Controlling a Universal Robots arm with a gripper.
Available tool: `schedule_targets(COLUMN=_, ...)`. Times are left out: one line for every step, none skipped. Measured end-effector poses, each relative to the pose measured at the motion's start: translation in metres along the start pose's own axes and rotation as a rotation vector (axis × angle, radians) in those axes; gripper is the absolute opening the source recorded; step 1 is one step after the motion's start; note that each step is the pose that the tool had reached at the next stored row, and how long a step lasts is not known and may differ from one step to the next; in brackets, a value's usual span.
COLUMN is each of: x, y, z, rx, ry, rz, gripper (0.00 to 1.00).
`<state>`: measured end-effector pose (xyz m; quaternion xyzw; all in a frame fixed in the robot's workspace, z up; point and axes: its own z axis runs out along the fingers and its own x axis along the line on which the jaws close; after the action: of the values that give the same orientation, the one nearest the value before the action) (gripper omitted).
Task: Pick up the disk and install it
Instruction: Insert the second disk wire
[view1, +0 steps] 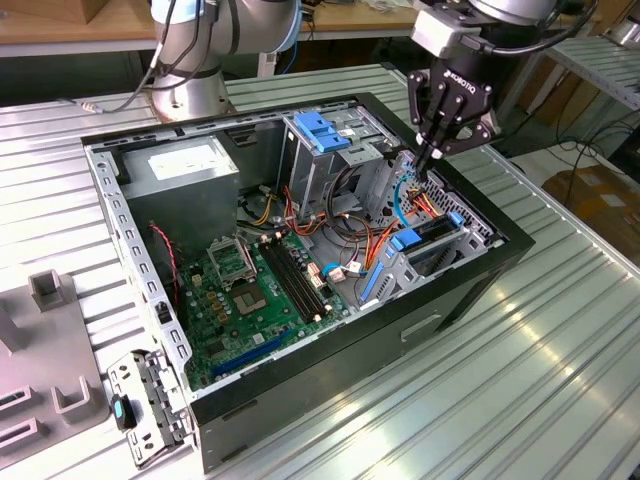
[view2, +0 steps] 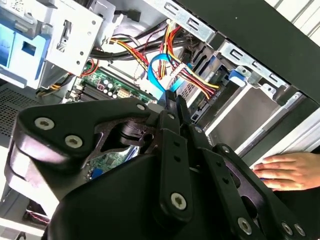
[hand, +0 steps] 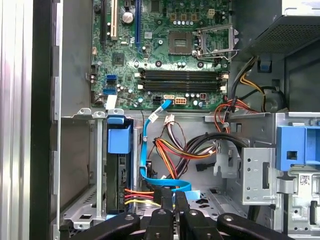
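Note:
The disk (hand: 120, 177) stands on edge in the drive bay of the open computer case (view1: 470, 290), dark from this side, with its blue bracket (hand: 119, 137) at the end facing the motherboard. In the exterior view the disk (view1: 437, 233) sits in the bay on the right. My gripper (view1: 428, 165) hangs just above that bay, over the cables behind the disk. In both wrist views the gripper (hand: 173, 194) (view2: 176, 101) has its fingers pressed together, with nothing visible between them. A flat blue data cable (hand: 150, 175) runs right under the tips.
A person's hand (view2: 285, 171) shows beyond the case's outer rim beside the bay. Red, yellow and orange wires (hand: 175, 150) crowd the space by the gripper. Inside are the motherboard (view1: 250, 290), a grey power supply (view1: 185, 165) and a blue-tabbed cage (view1: 325, 130). A loose metal bracket (view1: 150, 400) lies outside.

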<state>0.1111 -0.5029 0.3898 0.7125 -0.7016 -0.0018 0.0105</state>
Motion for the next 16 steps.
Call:
schedule_targets(x=-0.0001, y=0.0, z=0.0008, rx=0.0, ry=0.0019, rz=0.0, gripper=0.18)
schedule_targets(x=-0.0002, y=0.0, z=0.002, rx=0.0, ry=0.005, rz=0.0, gripper=0.18)
schedule_targets(x=-0.0003, y=-0.0001, z=0.0029, rx=-0.0001, ry=0.0074, rz=0.0, gripper=0.18)
schedule_targets(x=-0.0005, y=-0.0001, z=0.0045, rx=-0.0002, ry=0.0123, rz=0.0, gripper=0.18)
schedule_targets(x=-0.0007, y=-0.0001, z=0.0062, rx=-0.0002, ry=0.0171, rz=0.0, gripper=0.18)
schedule_targets(x=-0.0008, y=-0.0002, z=0.0078, rx=-0.0003, ry=0.0216, rz=0.0, gripper=0.18)
schedule_targets(x=-0.0009, y=-0.0002, z=0.0084, rx=-0.0004, ry=0.0237, rz=0.0, gripper=0.18)
schedule_targets(x=-0.0009, y=-0.0002, z=0.0093, rx=-0.0004, ry=0.0257, rz=0.0, gripper=0.18)
schedule_targets(x=-0.0011, y=-0.0002, z=0.0109, rx=-0.0004, ry=0.0296, rz=0.0, gripper=0.18)
schedule_targets(x=-0.0014, y=-0.0002, z=0.013, rx=-0.0005, ry=0.0353, rz=0.001, gripper=0.25)
schedule_targets(x=-0.0014, y=-0.0002, z=0.0135, rx=-0.0006, ry=0.0365, rz=0.001, gripper=0.25)
schedule_targets(x=-0.0014, y=-0.0003, z=0.0136, rx=-0.0006, ry=0.0374, rz=0.001, gripper=0.25)
schedule_targets(x=-0.0014, y=-0.0003, z=0.0136, rx=-0.0006, ry=0.0384, rz=0.001, gripper=0.25)
schedule_targets(x=-0.0014, y=-0.0002, z=0.0133, rx=-0.0006, ry=0.0386, rz=0.001, gripper=0.25)
schedule_targets(x=-0.0014, y=-0.0002, z=0.0128, rx=-0.0006, ry=0.039, rz=0.001, gripper=0.25)
schedule_targets(x=-0.0015, y=-0.0002, z=0.012, rx=-0.0007, ry=0.0455, rz=0.001, gripper=0.25)
